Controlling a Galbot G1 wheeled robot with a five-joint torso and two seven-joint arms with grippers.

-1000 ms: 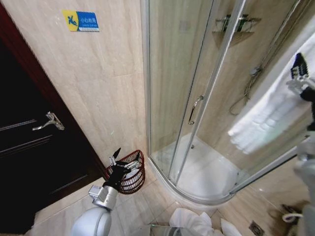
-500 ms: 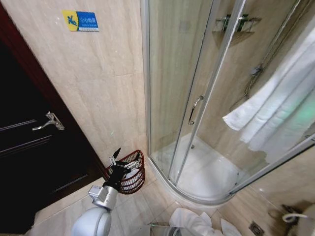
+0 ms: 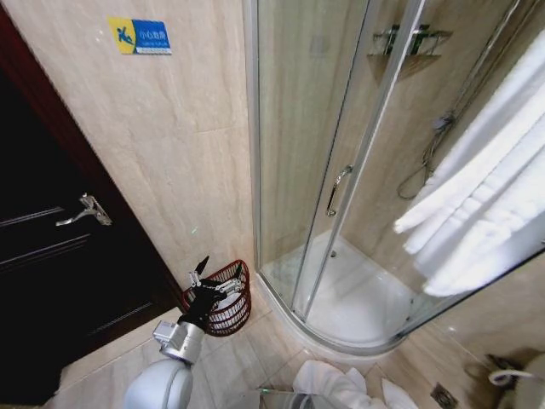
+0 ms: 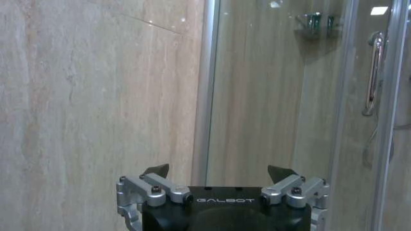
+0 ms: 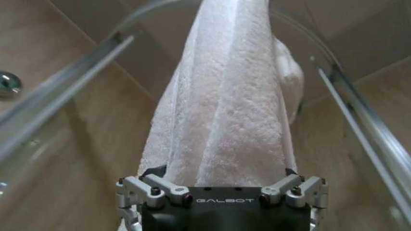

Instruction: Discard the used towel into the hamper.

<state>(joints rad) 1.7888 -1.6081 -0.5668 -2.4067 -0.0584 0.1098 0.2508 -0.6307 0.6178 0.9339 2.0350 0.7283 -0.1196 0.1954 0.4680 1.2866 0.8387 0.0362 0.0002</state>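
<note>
The used towel (image 3: 485,196) is white and thick, and it hangs in long folds across the right of the head view, in front of the shower glass. In the right wrist view the towel (image 5: 224,96) runs out from between the fingers of my right gripper (image 5: 222,171), which is open. The hamper (image 3: 228,302), a small dark red-brown basket of thin bars, stands on the floor against the wall by the shower's corner. My left gripper (image 3: 211,277) hovers open at the hamper's near rim; the left gripper (image 4: 220,171) holds nothing.
A curved glass shower enclosure (image 3: 341,170) with a metal door handle (image 3: 337,189) fills the middle and right. A dark wooden door (image 3: 51,256) stands at the left. White cloths (image 3: 328,383) lie on the tiled floor at the bottom.
The towel at my right gripper has swung up and nearer the head camera, and it now covers more of the right side. The left arm and the hamper have not moved.
</note>
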